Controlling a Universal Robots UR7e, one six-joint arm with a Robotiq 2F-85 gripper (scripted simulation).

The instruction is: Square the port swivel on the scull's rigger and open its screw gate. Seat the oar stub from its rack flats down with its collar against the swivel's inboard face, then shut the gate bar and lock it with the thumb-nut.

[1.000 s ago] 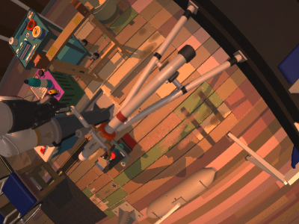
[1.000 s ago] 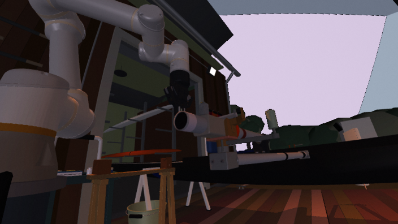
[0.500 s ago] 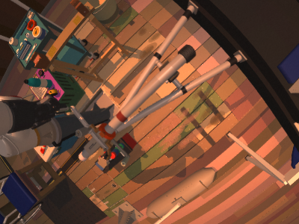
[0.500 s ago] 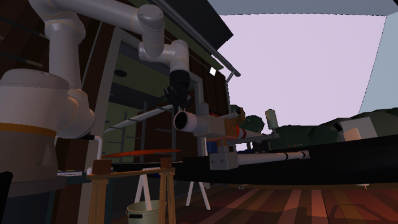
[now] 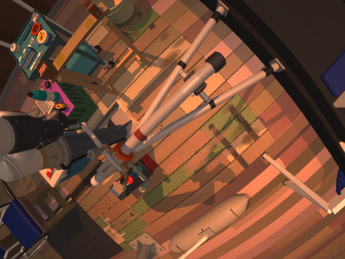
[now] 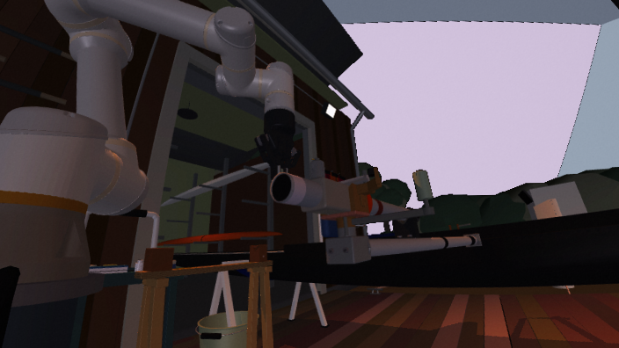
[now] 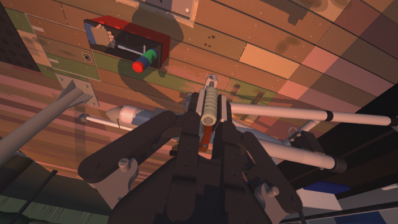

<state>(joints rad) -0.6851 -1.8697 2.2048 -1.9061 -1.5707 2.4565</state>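
Note:
The oar stub (image 5: 172, 101) (image 6: 307, 192) lies through the swivel (image 5: 115, 156) (image 6: 317, 186) at the rigger's outer end, its orange collar (image 5: 125, 152) (image 6: 360, 193) close beside the swivel. Above the swivel my gripper (image 7: 209, 113) (image 6: 278, 164) is closed on the ribbed pale thumb-nut (image 7: 209, 109), with the thin gate bar (image 5: 97, 140) running under it. An orange part (image 7: 205, 138) shows below the nut between my fingers. The stub's black grip end (image 5: 215, 60) (image 7: 339, 164) points toward the hull.
Behind the swivel the dark scull hull (image 6: 461, 259) runs across, joined by white rigger tubes (image 5: 189, 56) (image 7: 311, 114). On the plank floor lie a red toolbox (image 7: 127, 45) and a pale float (image 5: 211, 224). Wooden trestles (image 6: 202, 285) and a bucket (image 6: 224, 329) stand near my base.

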